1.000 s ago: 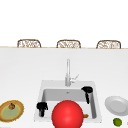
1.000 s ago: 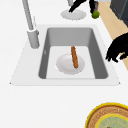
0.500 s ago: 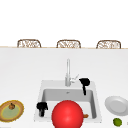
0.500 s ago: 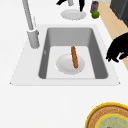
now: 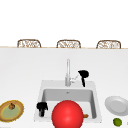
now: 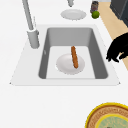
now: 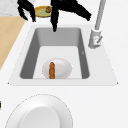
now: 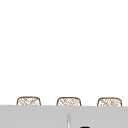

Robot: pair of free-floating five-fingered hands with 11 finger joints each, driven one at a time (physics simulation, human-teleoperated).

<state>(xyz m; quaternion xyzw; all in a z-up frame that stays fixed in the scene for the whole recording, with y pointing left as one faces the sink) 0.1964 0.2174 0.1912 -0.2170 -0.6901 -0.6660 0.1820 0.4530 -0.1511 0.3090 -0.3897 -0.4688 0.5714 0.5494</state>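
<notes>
Front view: right hand (image 5: 83, 75) is just right of the faucet (image 5: 67, 72), above the sink's (image 5: 93, 86) back rim, by the lever (image 5: 73, 79) sticking out of the faucet base. Fingers point down, loosely straight; contact with the lever can't be confirmed. Left hand (image 5: 41, 108) hangs over the sink's front-left corner, fingers down, holding nothing I can make out. Red ball (image 5: 67, 114) sits at the front rim and blocks most of the basin. White plate (image 5: 116, 105) and a lime (image 5: 117, 121) lie on the counter right of the sink, a yellow-rimmed plate (image 5: 11, 110) left of it.

Left side view: left hand (image 6: 119, 48) hovers over the sink's near-side rim, fingers curled down, empty. Sausage (image 6: 74, 57) lies across a small white dish (image 6: 65, 65) on the basin floor, well apart from that hand. Open basin floor all around the dish.

Right side view: right hand (image 7: 68, 11) spans the far end of the sink toward the faucet, one finger pointing down into the basin, others spread. Left hand (image 7: 26, 9) beyond the far-left corner, fingers relaxed down.

Upper view: faucet tip (image 8: 68, 120) and the top of the right hand (image 8: 85, 126) at the bottom edge.
</notes>
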